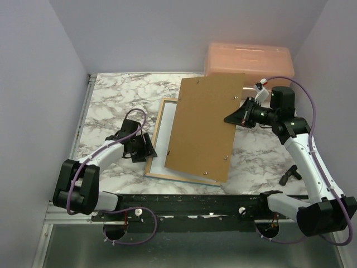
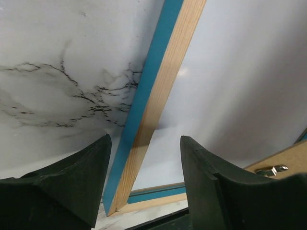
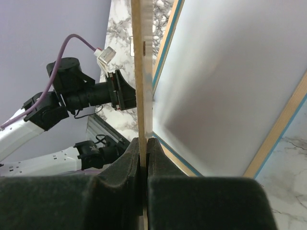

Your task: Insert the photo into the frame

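Observation:
The frame (image 1: 157, 134) lies back-up on the marble table, pale wood on top and blue along its side (image 2: 153, 81). A white surface (image 2: 230, 86) fills its opening; no printed picture shows, so I cannot tell whether this is the photo. My left gripper (image 1: 149, 146) is open, its fingers either side of the frame's left rail near the front corner (image 2: 145, 143). My right gripper (image 1: 230, 119) is shut on the right edge of the brown backing board (image 1: 203, 128). It holds the board tilted above the frame, and the board appears edge-on (image 3: 140, 57) in the right wrist view.
A peach plastic box (image 1: 248, 58) stands at the back right against the wall. A small black object (image 1: 290, 174) lies on the table near the right arm. Purple walls close in the left, back and right sides.

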### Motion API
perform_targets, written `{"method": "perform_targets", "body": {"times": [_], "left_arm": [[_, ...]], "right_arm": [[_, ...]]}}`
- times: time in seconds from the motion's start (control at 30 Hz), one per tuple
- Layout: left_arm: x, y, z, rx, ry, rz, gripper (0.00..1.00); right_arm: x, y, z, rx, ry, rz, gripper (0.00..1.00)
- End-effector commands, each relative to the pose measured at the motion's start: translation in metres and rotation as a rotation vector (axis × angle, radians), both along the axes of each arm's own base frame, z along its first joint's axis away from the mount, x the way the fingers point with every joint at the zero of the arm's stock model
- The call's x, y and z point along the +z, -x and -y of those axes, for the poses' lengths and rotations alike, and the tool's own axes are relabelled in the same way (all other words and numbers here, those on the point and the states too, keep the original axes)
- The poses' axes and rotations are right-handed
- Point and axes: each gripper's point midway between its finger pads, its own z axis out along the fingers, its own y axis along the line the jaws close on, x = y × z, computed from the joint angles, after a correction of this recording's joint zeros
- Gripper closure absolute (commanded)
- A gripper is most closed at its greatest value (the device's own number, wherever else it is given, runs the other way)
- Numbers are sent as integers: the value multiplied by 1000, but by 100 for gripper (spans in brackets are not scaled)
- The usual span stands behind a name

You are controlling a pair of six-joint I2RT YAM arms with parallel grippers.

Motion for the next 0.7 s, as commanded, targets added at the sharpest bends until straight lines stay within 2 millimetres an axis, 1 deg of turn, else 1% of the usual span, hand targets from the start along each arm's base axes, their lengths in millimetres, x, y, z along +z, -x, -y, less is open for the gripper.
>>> {"method": "perform_targets", "body": {"times": [0.0, 0.17, 0.33, 0.37, 0.47, 0.53, 0.67], "left_arm": [[1, 13, 10, -39, 53, 5, 42], [3, 29, 16, -61, 102, -4, 51], [14, 39, 22, -72, 158, 21, 62], [16, 41, 24, -79, 173, 30, 62], [19, 46, 24, -78, 183, 41, 62], [21, 47, 22, -75, 174, 51, 60], [24, 43, 12, -56, 110, 68, 45]], "right_arm": [[7, -3, -11, 64, -63, 48, 100], [-10, -9, -13, 67, -61, 5, 100], [-24, -15, -15, 78, -62, -29, 100], [-26, -17, -15, 79, -62, -34, 100], [-32, -20, -16, 86, -61, -41, 100], [-37, -23, -17, 94, -63, -53, 100], [-48, -27, -21, 118, -72, -92, 100]]}}
